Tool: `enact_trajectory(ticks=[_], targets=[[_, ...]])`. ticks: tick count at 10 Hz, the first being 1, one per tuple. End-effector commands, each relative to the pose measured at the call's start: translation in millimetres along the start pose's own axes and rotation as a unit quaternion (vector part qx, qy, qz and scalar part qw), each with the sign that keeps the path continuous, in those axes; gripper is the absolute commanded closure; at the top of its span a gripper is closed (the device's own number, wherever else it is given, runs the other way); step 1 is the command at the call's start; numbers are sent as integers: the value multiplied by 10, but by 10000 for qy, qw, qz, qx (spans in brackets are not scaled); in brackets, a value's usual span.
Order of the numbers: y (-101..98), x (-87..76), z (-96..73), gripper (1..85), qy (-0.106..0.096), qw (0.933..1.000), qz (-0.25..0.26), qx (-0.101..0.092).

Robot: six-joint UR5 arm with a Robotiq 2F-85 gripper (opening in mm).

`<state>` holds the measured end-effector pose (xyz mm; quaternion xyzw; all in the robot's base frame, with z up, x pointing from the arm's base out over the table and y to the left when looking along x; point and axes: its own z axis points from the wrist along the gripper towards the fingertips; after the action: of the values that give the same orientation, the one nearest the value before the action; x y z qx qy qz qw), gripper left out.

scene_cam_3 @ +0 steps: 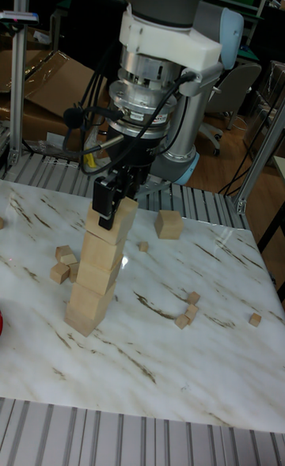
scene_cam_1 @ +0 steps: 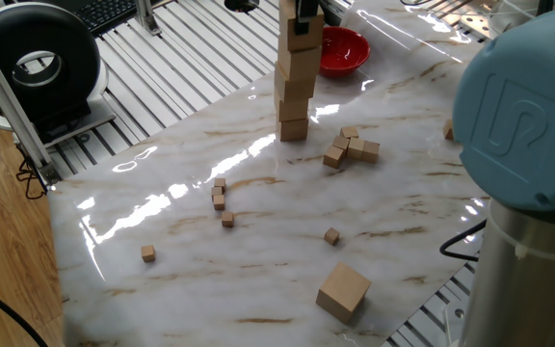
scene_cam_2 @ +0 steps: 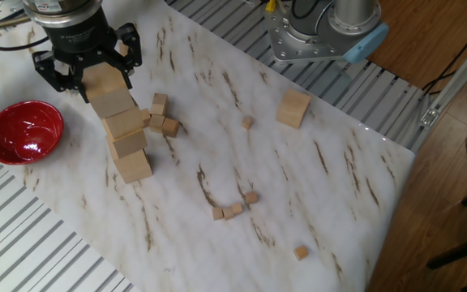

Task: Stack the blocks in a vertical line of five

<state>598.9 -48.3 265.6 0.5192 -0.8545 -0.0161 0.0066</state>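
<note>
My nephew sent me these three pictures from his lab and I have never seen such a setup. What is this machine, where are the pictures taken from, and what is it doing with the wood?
It is one robot arm with a two-finger gripper, standing at a marble-patterned table. All three pictures show the same moment: two cameras look down at the table from different sides, and a taller picture looks across it towards the arm.

The arm is building a tower of large wooden blocks. The gripper is closed on the top block; the tower looks five blocks high, leaning a little. One more large block sits alone by the table edge.

Tiny wooden cubes lie scattered about, and a red bowl stands beside the tower.
</note>
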Motion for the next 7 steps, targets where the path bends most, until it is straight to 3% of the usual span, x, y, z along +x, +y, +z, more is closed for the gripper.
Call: enact_trajectory(ticks=[1,4,7], targets=[[18,-45,-7,360,-78,9999,-61,-31],[13,-45,-6,290,-74,9999,-138,-20],[31,-66,-9,273,-119,9998,-139,-51]])
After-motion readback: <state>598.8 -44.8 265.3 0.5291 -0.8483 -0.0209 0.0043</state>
